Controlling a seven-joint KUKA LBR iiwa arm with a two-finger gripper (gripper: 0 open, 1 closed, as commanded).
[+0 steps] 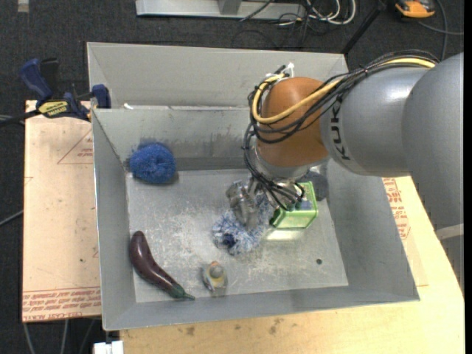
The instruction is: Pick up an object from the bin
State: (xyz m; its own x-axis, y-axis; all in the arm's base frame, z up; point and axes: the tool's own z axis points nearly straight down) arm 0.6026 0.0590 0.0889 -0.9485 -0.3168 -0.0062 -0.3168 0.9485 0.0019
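In the grey metal bin point(112, 220), the floor is free at lower right and at left middle, between the fuzzy blue ball point(153, 162) and the dark purple toy eggplant point(151, 265). The centre is blocked by a crumpled blue-white cloth point(237, 232), a green-and-white box point(296, 212) beside it, and the large grey arm point(383, 116) above.

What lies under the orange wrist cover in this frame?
A green box sticks out below the orange cover, its far part hidden by it. The gripper hangs beside the box, over a crumpled blue-and-white cloth. Whatever else lies beneath is covered.
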